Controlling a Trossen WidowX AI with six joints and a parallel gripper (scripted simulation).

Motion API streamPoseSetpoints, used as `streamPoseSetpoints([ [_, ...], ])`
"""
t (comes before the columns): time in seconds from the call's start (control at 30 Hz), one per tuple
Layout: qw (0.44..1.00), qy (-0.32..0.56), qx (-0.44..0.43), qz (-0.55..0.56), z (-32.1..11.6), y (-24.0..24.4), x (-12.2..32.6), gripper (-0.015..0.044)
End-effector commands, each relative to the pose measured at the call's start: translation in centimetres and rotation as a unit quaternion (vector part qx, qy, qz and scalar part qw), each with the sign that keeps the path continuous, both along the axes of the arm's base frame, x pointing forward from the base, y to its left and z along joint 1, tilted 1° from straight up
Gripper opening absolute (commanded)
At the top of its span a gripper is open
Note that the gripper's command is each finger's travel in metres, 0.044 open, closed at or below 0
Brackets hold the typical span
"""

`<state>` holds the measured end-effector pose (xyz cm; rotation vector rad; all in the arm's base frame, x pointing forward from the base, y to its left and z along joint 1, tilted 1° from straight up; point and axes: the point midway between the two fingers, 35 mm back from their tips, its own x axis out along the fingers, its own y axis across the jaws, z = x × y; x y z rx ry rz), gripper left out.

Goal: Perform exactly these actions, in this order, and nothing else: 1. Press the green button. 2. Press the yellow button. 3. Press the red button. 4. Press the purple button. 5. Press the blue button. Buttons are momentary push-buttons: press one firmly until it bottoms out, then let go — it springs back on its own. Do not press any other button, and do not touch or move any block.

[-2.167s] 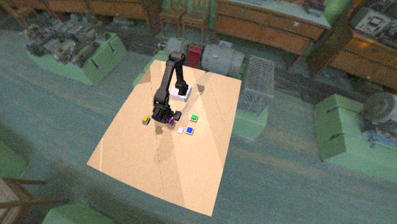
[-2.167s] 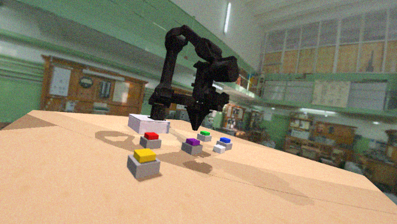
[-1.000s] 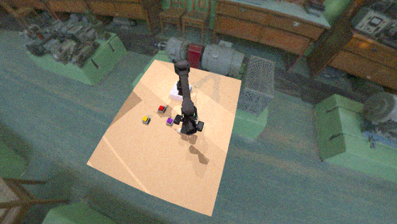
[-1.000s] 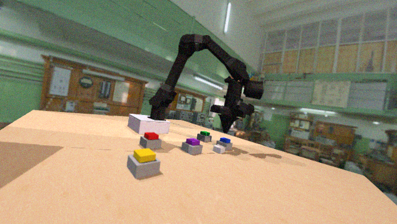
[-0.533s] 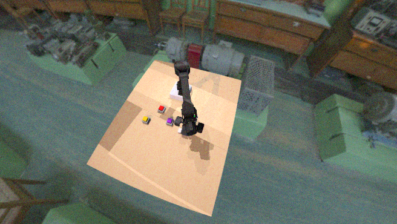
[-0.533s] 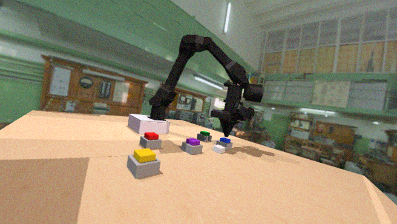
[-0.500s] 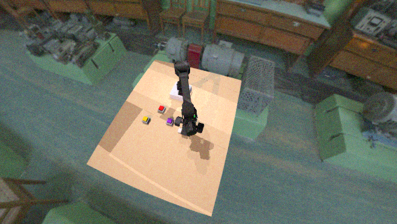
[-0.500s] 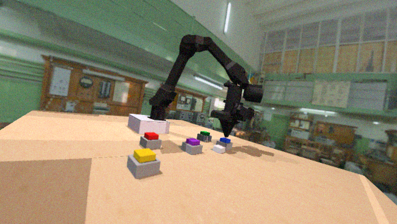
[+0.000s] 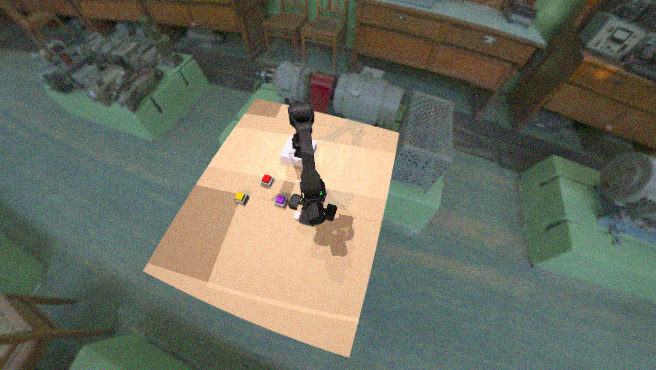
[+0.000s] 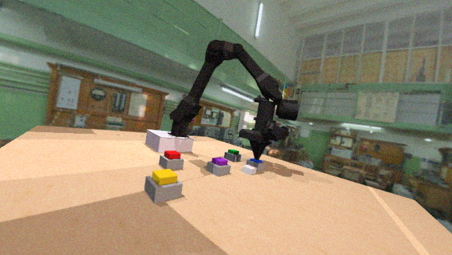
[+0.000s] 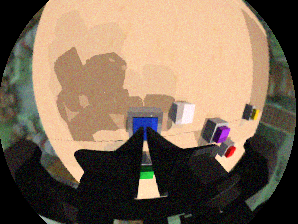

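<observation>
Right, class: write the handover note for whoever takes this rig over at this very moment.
Tool: shut, holding nothing, tip down on the blue button.
Layout, exterior view: yellow button nearest the camera, red button behind it, purple button in the middle, green button further back, blue on the right with a white block right beside it.
Done: cannot be confirmed from these views; blue is the last press in the order.
Left: bottom out blue if not yet down, lift straight up, avoid the white block.
</observation>
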<state>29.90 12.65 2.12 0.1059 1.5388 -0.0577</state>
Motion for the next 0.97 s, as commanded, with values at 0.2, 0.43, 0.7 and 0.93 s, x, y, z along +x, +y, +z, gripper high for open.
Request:
streamPoseSetpoints([
  [0.2, 1.0, 0.002, -0.001, -0.002, -0.1, 0.0, -0.1, 0.002],
  [0.43, 1.0, 0.002, 0.0, -0.002, 3.3, -0.1, -0.2, 0.002],
  [0.7, 1.0, 0.003, 0.001, -0.002, 9.2, 4.4, -3.5, 0.0178],
  [0.93, 1.0, 0.003, 0.002, -0.002, 9.5, 4.5, -3.7, 0.0335],
])
